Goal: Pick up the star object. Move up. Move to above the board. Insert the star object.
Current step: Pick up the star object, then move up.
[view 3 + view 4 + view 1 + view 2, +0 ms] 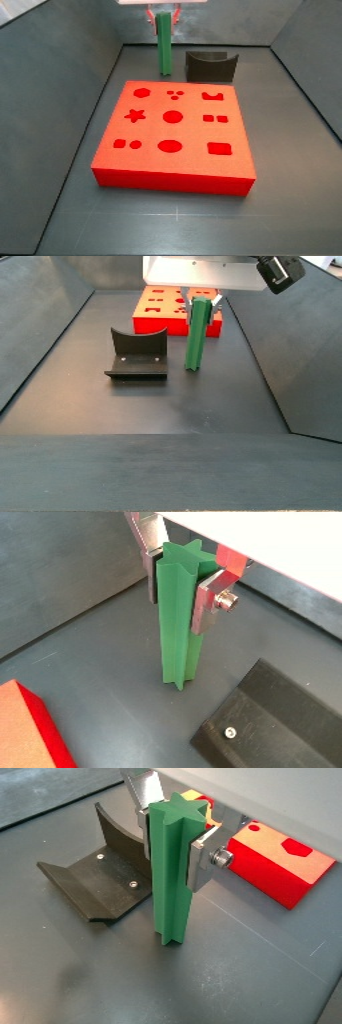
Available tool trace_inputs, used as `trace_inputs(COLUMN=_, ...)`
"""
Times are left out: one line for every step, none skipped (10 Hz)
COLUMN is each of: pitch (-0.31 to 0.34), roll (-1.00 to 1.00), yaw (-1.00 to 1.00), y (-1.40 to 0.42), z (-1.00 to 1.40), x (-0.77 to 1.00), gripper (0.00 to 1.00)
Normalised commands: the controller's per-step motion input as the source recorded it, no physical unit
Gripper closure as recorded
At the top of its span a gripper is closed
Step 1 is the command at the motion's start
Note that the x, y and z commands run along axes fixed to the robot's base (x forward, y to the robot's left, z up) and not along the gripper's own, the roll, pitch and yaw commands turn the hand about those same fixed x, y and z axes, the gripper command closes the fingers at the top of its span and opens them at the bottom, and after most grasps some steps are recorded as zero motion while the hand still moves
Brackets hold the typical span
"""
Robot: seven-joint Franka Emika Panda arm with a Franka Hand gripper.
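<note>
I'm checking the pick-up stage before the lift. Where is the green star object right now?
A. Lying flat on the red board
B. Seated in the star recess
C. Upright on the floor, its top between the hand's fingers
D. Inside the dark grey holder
C: the star object stands upright on the floor beside the fixture, its top between the fingers of the hand, off the board.

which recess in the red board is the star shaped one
On the board, the star recess is in the middle row at the left end, seen with the board in front of the green star object, which the gripper fingers flank; the other recesses include circles, squares, ovals.
</note>
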Motion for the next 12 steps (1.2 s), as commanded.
trace_inputs(pitch=0.000, roll=0.00, yaw=0.00, y=0.00, z=0.00, x=0.00, gripper=1.00)
trace_inputs(pitch=0.000, roll=0.00, yaw=0.00, y=0.00, z=0.00, x=0.00, gripper=1.00)
trace_inputs(pitch=0.000, roll=0.00, yaw=0.00, y=0.00, z=0.00, x=0.00, gripper=1.00)
trace_inputs(pitch=0.000, roll=0.00, yaw=0.00, y=0.00, z=0.00, x=0.00, gripper=1.00)
trace_inputs(pitch=0.000, roll=0.00, yaw=0.00, y=0.00, z=0.00, x=0.00, gripper=1.00)
trace_inputs(pitch=0.000, roll=0.00, yaw=0.00, y=0.00, z=0.00, x=0.00, gripper=1.00)
trace_inputs(pitch=0.000, roll=0.00, yaw=0.00, y=0.00, z=0.00, x=0.00, gripper=1.00)
trace_inputs(pitch=0.000, roll=0.00, yaw=0.00, y=0.00, z=0.00, x=0.00, gripper=1.00)
trace_inputs(pitch=0.000, roll=0.00, yaw=0.00, y=0.00, z=0.83, x=0.00, gripper=1.00)
trace_inputs(pitch=0.018, roll=-0.01, yaw=0.04, y=-0.05, z=0.76, x=-0.01, gripper=1.00)
trace_inputs(pitch=0.029, roll=-0.02, yaw=0.05, y=-0.04, z=0.61, x=-0.02, gripper=1.00)
trace_inputs(pitch=0.035, roll=-0.03, yaw=0.04, y=-0.03, z=0.40, x=-0.01, gripper=1.00)
